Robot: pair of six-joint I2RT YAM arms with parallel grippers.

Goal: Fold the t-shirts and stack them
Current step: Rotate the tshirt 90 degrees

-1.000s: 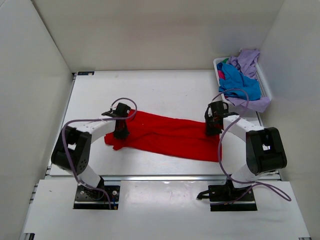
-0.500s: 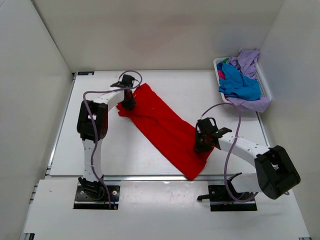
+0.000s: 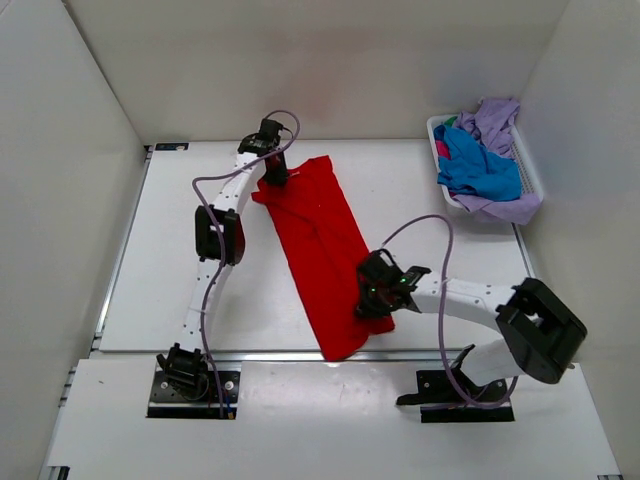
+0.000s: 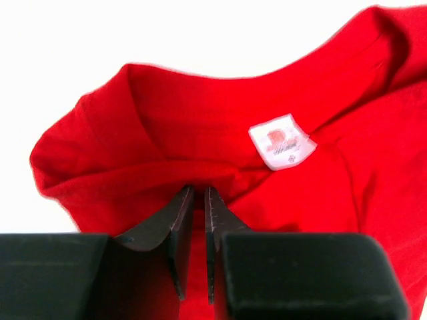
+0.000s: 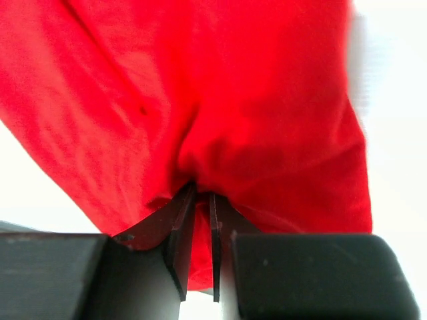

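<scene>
Right gripper (image 3: 375,296): nearest the bases, at about 5 o'clock from the table's middle. Its jaws are pinched almost together on a bunched fold of the red t-shirt (image 3: 318,235), and the right wrist view shows cloth puckering into the narrow slit between the fingers.
Red t-shirt: drawn out as one long band over the white table (image 3: 170,250), from 5 o'clock by the front edge to 11 o'clock at the back. Its loose near end reaches the front edge. Whether the middle rests on the table or hangs just above it cannot be told.
Left gripper (image 3: 272,170): far end, at 11 o'clock, with the arm stretched well out. Its jaws are closed to a thin gap on the neckline, with the collar arching beyond the fingertips.
Neck label (image 4: 281,141): white, inside the collar, at 1 o'clock from the left fingertips.
White slatted basket (image 3: 531,172): far right corner, at 2 o'clock, well apart from both grippers. It holds a blue t-shirt (image 3: 480,162) and a lavender t-shirt (image 3: 497,120) heaped together, with lavender cloth spilling over the rim.
Handling: the shirt is likely light, limp and quick to wrinkle. It should sag wherever it is unsupported and slide easily on the smooth top.
Where to hold: seams, collar and hem corners look safest, since a doubled edge gives the fingers more to bite than a single layer.
</scene>
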